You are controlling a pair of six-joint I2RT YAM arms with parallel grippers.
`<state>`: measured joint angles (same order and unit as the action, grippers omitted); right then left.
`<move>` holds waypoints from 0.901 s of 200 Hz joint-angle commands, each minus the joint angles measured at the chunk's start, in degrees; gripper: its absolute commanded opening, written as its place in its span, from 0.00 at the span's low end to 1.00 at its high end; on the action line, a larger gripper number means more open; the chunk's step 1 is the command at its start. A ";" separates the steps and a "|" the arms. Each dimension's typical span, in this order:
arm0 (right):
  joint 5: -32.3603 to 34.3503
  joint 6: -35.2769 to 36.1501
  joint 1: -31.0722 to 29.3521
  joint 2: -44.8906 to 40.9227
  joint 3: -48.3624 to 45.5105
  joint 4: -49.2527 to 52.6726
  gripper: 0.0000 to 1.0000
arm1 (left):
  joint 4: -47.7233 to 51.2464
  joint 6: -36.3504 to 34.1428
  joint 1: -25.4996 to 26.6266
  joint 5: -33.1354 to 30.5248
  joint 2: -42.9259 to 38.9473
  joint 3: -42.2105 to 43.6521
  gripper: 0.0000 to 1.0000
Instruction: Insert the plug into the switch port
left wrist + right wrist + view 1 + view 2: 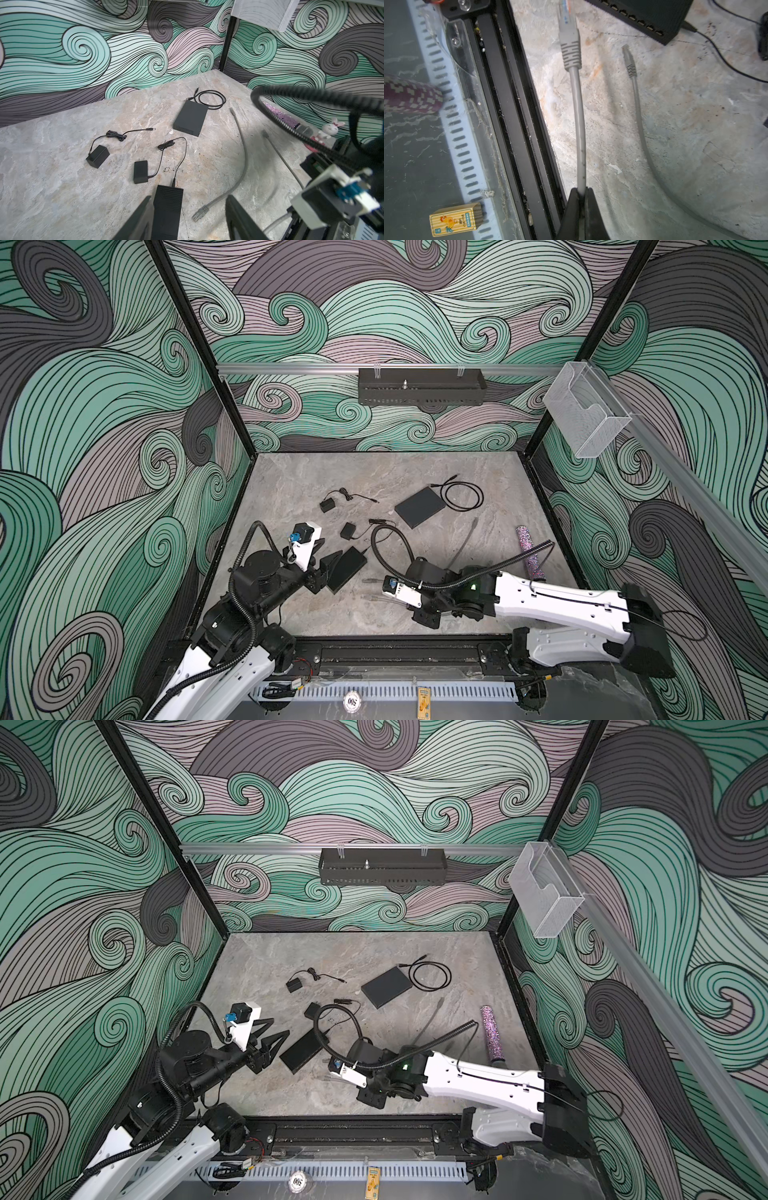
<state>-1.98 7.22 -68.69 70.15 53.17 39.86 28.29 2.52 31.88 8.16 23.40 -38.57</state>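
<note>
Toward the front left corner of the table, we see the black switch lying flat on the table, with the spread fingers of the left gripper well above it. Its port row faces the right gripper, whose jaws are clamped on a grey Ethernet cable. The plug is near the ports but outside them.
</note>
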 commanded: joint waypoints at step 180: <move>-36.54 12.38 18.85 -15.70 3.31 4.69 0.00 | -8.21 -23.75 -0.33 43.49 6.48 -1.87 0.66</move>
<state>-36.03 18.52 -50.22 53.52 55.18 43.72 20.51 -20.58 31.83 49.54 28.69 -40.25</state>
